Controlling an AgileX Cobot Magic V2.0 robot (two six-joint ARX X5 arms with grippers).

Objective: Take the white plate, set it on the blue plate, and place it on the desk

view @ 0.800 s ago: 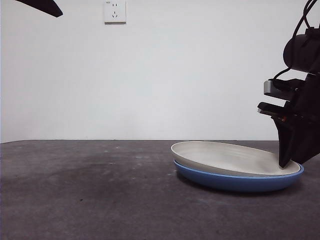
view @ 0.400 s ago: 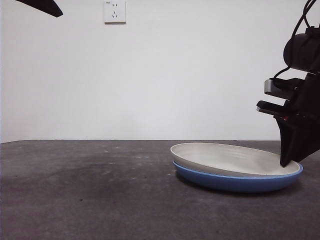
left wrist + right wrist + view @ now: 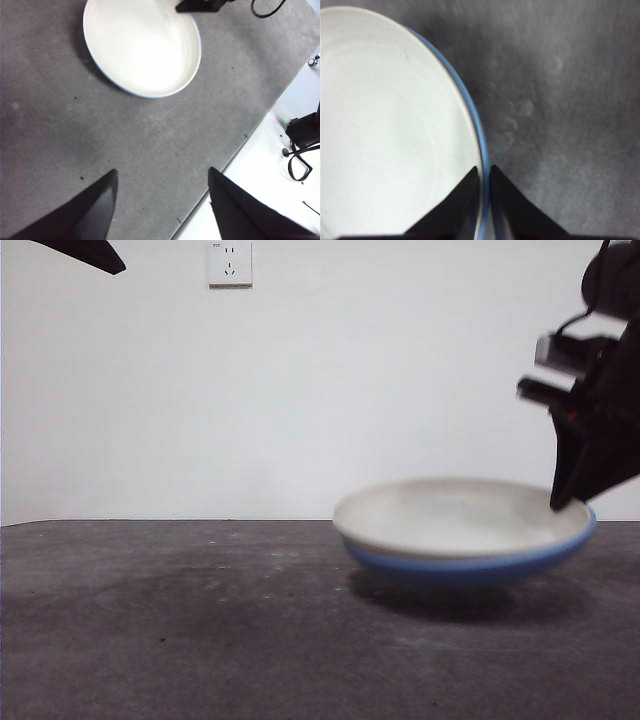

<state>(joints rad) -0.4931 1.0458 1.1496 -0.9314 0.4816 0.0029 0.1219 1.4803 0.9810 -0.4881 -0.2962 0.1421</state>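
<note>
dark speckled desk (image 3: 180, 630), white wall (image 3: 350, 390)

I read the white plate (image 3: 385, 130) as glazed ceramic, smooth with a soft satin sheen. The blue plate (image 3: 460, 568) under it looks glossier along its rim. The desk (image 3: 115, 150) shows me a matt dark grey surface, rough and speckled. The right gripper (image 3: 485, 182) has matt black jaws that look like plastic. The far wall (image 3: 350, 390) looks smooth, matt white.
</note>
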